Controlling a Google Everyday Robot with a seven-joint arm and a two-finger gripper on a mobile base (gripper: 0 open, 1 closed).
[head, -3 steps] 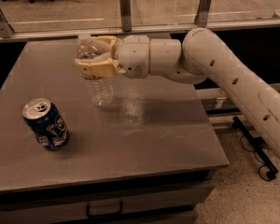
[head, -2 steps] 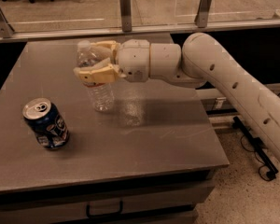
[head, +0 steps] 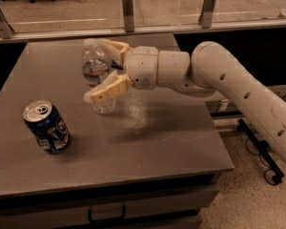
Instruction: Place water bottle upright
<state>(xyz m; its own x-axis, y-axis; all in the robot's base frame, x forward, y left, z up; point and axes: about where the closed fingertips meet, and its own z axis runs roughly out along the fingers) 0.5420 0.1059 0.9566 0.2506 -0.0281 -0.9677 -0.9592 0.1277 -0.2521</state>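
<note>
The water bottle (head: 96,63) stands upright on the gray table (head: 162,147), a little left of the frame's center, its base on the tabletop and its cap toward the top edge. The gripper (head: 97,70) sits left of center in the upper part of the frame with its 2 tan fingers (head: 109,88) spread wide, released. 1 finger lies behind the bottle's shoulder and the other crosses in front of its lower half. Whether either finger touches the plastic cannot be told. The white arm (head: 229,80) reaches in from the right edge. A blue soda can (head: 46,126) stands upright at the lower left, well apart from the bottle. A drawer handle (head: 106,216) shows below the table's front edge.
</note>
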